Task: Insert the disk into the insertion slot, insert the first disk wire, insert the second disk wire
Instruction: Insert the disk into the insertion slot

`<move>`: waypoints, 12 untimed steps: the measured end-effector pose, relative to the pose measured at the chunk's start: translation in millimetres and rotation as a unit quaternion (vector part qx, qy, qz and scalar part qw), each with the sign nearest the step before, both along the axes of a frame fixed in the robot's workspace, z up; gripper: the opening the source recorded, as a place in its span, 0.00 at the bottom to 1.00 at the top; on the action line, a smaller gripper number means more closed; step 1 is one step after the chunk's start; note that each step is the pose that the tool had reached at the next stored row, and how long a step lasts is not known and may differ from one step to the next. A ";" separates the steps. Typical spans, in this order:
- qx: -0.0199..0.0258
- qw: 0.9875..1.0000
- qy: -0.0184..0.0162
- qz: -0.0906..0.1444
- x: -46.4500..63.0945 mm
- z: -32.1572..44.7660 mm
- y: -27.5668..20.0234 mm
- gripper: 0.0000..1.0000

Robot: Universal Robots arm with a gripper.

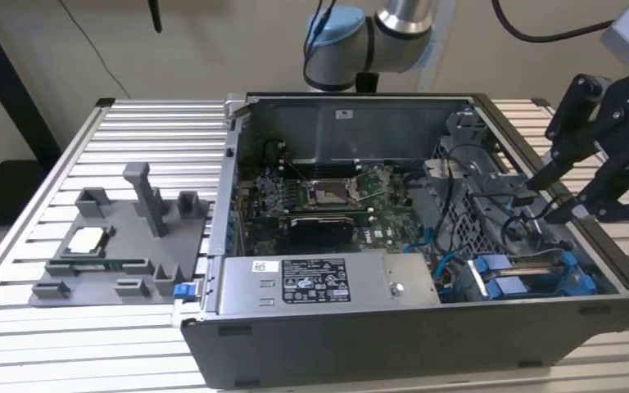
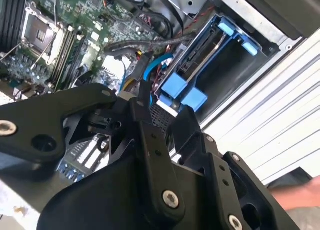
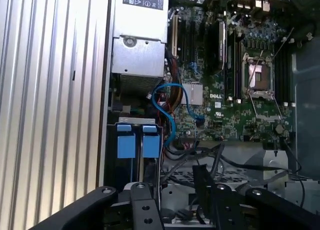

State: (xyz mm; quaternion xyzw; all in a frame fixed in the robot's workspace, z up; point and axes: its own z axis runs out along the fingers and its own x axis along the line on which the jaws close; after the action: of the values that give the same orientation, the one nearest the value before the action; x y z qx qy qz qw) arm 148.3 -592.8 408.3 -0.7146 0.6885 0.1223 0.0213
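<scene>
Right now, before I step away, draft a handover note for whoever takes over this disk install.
Gripper: hovering over the computer case at its drive-bay end; grip state unclear.
Disk: in its blue carrier, sitting in the insertion slot.
Done: disk insertion, apparently.
Left: both disk wires, likely; blue cable loops loose beside the motherboard, no plug seen at the disk.

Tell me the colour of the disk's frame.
The frame is blue, clearest in the second wrist view.

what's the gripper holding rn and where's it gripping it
Cannot tell. The gripper hangs among the wires above the disk, but whether it grips one is unclear.
</scene>
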 end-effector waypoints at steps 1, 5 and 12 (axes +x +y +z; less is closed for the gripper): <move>0.000 1.000 -0.006 0.000 -3.5 -0.2 0.0 0.45; 0.005 1.000 -0.031 0.000 -12.7 -0.8 1.5 0.45; 0.012 0.998 -0.058 0.000 -15.7 -1.0 3.9 0.45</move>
State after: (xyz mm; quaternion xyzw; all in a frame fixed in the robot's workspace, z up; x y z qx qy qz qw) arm 132.6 -588.9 407.3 -0.7202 0.6846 0.0886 0.0699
